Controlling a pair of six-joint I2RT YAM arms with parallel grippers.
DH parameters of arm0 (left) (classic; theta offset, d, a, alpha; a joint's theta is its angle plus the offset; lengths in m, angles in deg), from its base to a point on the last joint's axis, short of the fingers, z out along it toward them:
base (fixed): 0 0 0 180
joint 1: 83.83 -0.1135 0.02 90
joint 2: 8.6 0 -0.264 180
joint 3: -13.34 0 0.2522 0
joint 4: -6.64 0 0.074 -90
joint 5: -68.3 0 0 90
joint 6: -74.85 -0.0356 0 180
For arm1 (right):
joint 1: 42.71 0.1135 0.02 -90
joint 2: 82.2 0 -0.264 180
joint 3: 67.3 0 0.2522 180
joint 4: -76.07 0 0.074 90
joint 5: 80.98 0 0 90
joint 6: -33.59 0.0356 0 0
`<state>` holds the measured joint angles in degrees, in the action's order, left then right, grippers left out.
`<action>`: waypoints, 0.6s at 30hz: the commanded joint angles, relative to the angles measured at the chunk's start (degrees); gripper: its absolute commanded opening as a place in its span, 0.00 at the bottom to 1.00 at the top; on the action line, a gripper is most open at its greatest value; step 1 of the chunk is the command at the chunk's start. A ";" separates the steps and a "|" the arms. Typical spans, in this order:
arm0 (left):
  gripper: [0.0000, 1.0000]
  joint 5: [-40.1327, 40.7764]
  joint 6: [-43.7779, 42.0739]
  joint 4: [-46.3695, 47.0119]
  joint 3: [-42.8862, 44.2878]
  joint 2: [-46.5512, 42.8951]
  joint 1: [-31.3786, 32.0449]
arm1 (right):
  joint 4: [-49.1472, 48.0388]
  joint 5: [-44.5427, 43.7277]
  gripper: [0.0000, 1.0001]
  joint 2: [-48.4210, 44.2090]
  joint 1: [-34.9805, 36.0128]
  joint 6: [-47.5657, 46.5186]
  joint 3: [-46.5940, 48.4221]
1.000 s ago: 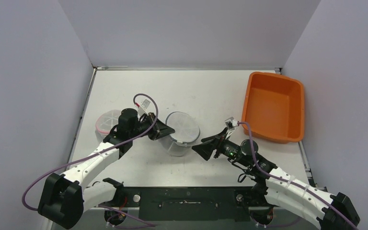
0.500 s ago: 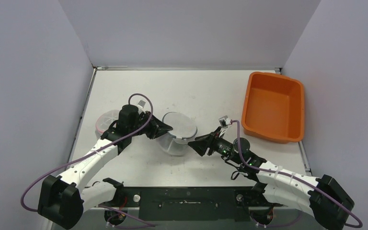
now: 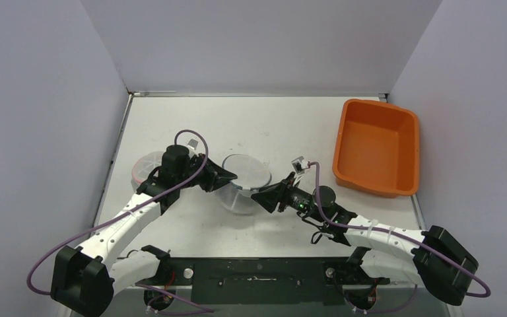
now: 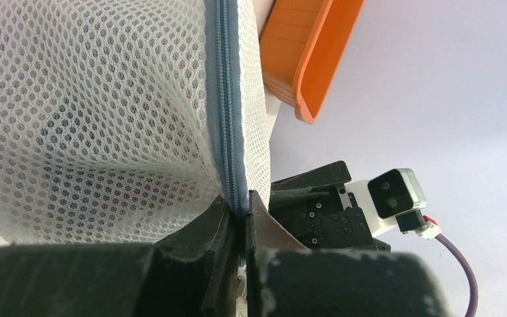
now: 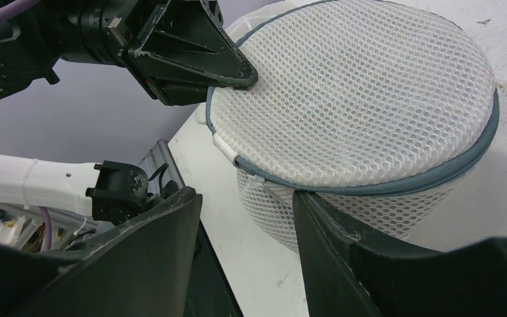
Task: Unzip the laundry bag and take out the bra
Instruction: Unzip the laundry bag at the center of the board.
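Laundry bag (image 3: 245, 177), top external view: a small drum of white mesh standing on the table (image 3: 284, 125) near mid-width, between the two arms and well apart from the orange bin (image 3: 376, 148) at the right. The left gripper (image 3: 228, 178) meets its upper left rim; the right gripper (image 3: 259, 197) sits just beside its lower right side. Left wrist view: the left gripper (image 4: 238, 212) is pinched tight on the grey zipper (image 4: 223, 99), the mesh (image 4: 99, 119) bulging away on one side of the seam; the pull tab cannot be made out. Right wrist view: the right gripper (image 5: 245, 198) has its jaws apart, holding nothing, its fingers (image 5: 330, 244) outside the bag (image 5: 350, 99) in front of its near wall; the left gripper (image 5: 221, 72) clamps the far rim. The bra is not discernible through the mesh. Handling, by judgement: the bag is light and soft and yields when pulled, so it needs one anchoring grip on the stiffer zipper tape while the other gripper takes the pull tab, not the loose mesh.
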<state>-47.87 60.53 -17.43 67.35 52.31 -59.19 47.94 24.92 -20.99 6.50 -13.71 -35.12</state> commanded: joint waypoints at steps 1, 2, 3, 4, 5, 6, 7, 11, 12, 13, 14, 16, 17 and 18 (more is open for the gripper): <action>0.00 -0.87 1.15 4.37 0.18 -1.99 -0.30 | -4.55 -0.08 0.52 1.20 0.66 -0.52 3.00; 0.00 -0.92 1.19 4.55 -0.01 -2.13 -0.30 | -4.44 -0.08 0.50 1.39 0.83 -0.53 3.03; 0.00 -0.90 1.22 4.63 -0.15 -2.31 -0.31 | -4.39 0.00 0.49 1.51 0.99 -0.59 3.07; 0.00 -0.78 1.30 4.60 -0.25 -2.41 -0.37 | -4.35 0.08 0.48 1.65 1.12 -0.55 3.14; 0.00 -0.68 1.31 4.59 -0.26 -2.47 -0.33 | -4.25 0.09 0.48 1.71 1.29 -0.66 3.20; 0.00 -0.72 1.31 4.58 -0.26 -2.56 -0.38 | -4.11 0.05 0.47 1.78 1.53 -0.68 3.23; 0.00 -0.68 1.27 4.59 -0.26 -2.62 -0.37 | -4.01 -0.10 0.47 1.76 1.65 -0.69 3.30; 0.00 -0.79 1.27 4.73 -0.27 -2.95 -0.39 | -3.88 -2.11 0.47 1.92 2.09 -0.73 3.22; 0.00 -0.93 1.34 4.83 -0.30 -2.99 -0.39 | -3.90 -2.78 0.47 1.83 2.20 -0.70 3.07; 0.00 -0.96 1.38 4.85 -0.34 -3.06 -0.39 | -3.90 -3.30 0.47 1.93 2.28 -0.60 2.99; 0.00 -0.96 1.42 4.92 -0.41 -3.21 -0.34 | -4.02 -3.50 0.47 2.16 2.30 -0.60 3.06; 0.00 -0.91 1.44 5.10 -0.61 -3.49 -0.38 | -4.72 -3.72 0.46 2.69 2.47 -0.44 3.06; 0.00 -0.91 1.56 5.23 -0.73 -3.59 -0.39 | -5.00 -3.76 0.45 3.02 2.47 -0.34 3.13; 0.00 -0.95 1.62 5.35 -0.85 -3.67 -0.36 | -5.18 -3.89 0.44 3.30 2.55 -0.27 3.19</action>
<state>-47.89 61.23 -16.95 66.52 50.69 -59.21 47.70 22.82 -18.72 8.43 -13.71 -34.14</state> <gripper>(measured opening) 0.033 0.453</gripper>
